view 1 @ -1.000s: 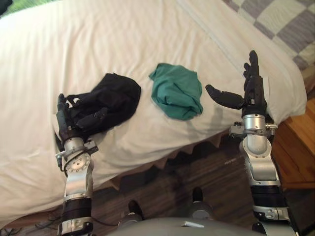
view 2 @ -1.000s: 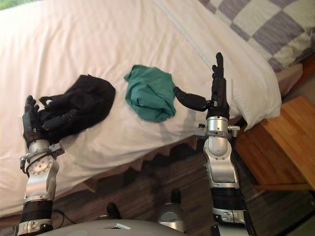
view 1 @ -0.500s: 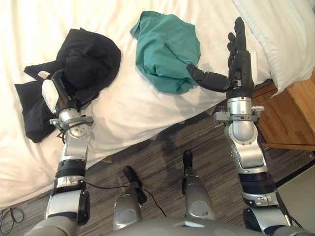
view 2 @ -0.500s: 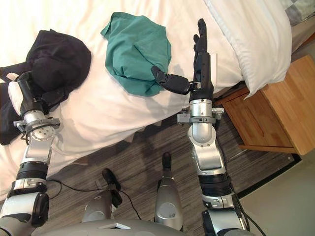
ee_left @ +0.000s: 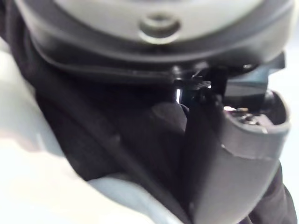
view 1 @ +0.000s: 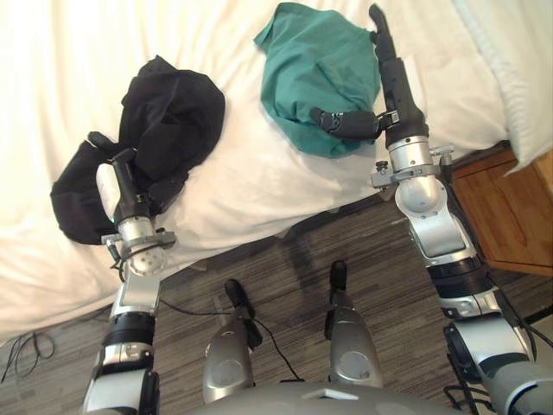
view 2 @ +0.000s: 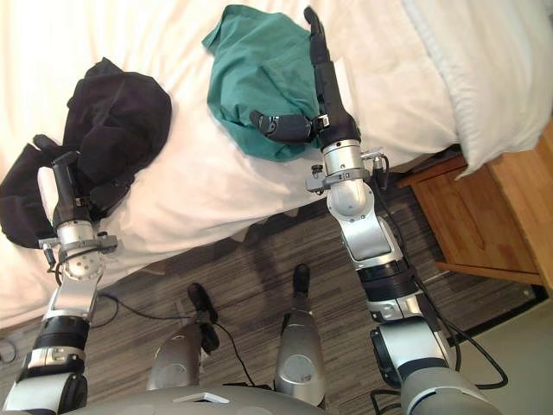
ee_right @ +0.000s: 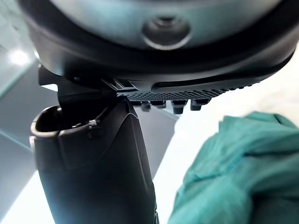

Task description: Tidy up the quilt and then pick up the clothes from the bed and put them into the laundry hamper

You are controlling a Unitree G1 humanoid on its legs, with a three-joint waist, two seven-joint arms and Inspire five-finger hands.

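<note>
Step in hand, as I read it: gathering the clothes off the bed (view 1: 251, 173), one garment per hand.

Right hand (view 1: 396, 99) at 1 o'clock. Released: fingers (view 1: 383, 43) straight and pointing up the bed along the 3 o'clock side of the green garment (view 1: 307, 60). Thumb (view 1: 341, 122) is spread wide and lies across the garment's near edge. It looks to touch the cloth but grips nothing. The wrist view shows green folds just past the thumb.

Left hand (view 1: 130, 201) at 9 o'clock, set against the near side of the black garment (view 1: 173, 112). Dark hand on dark cloth, and the wrist view has black cloth pressed close all round. Whether it is clenched on the cloth I cannot tell.

The black garment sprawls in two lobes, the fuller one toward 11 o'clock, the other at 9 o'clock near the bed's edge. The green one is a single crumpled heap at 12 to 1 o'clock. Pillow (view 1: 510, 60) at 2 o'clock, wooden nightstand (view 1: 514, 220) at 3 o'clock.

To do it well:
- Right: lower the palm onto the heap and close over a thick fold near its middle, not the thin edge under the thumb, so the cloth comes up as one bundle.
- Left: confirm a firm hold on the bulk before lifting, since the 9 o'clock lobe is likely to trail.
- Raise both clear of the bed before turning toward the laundry hamper, so neither drags the bedding.
</note>
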